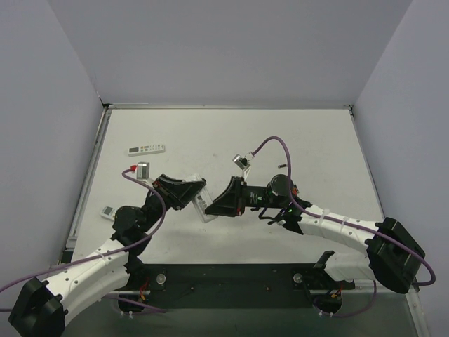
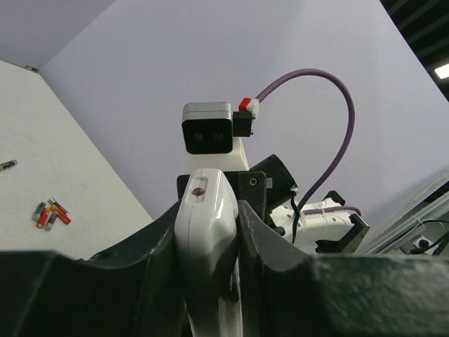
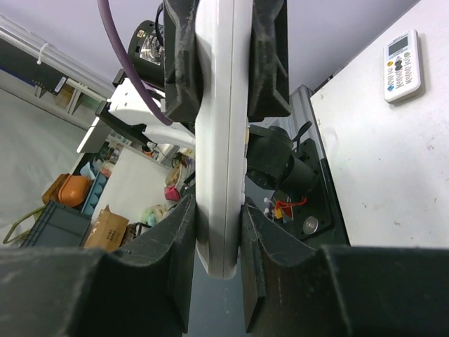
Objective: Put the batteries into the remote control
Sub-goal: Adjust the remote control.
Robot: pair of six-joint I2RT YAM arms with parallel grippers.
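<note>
my left gripper (image 2: 208, 210) and right gripper (image 3: 219, 232) each pinch an end of the remote control (image 1: 203, 204), held above the table (image 1: 316, 140), so i judge i'm readying it to open; next needs its back slid off, then the batteries (image 2: 50, 214) fetched from the table.

You see a white bench (image 1: 210, 133) closed in by plain pale lavender walls (image 1: 231, 42), a ceiling light (image 2: 442, 70) showing beyond them.

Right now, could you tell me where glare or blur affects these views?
Left wrist: bright glare streaks on the remote control, with a dark foreground. Right wrist: its white edge nearly washes out. Top external: even light, faint shadows.
</note>
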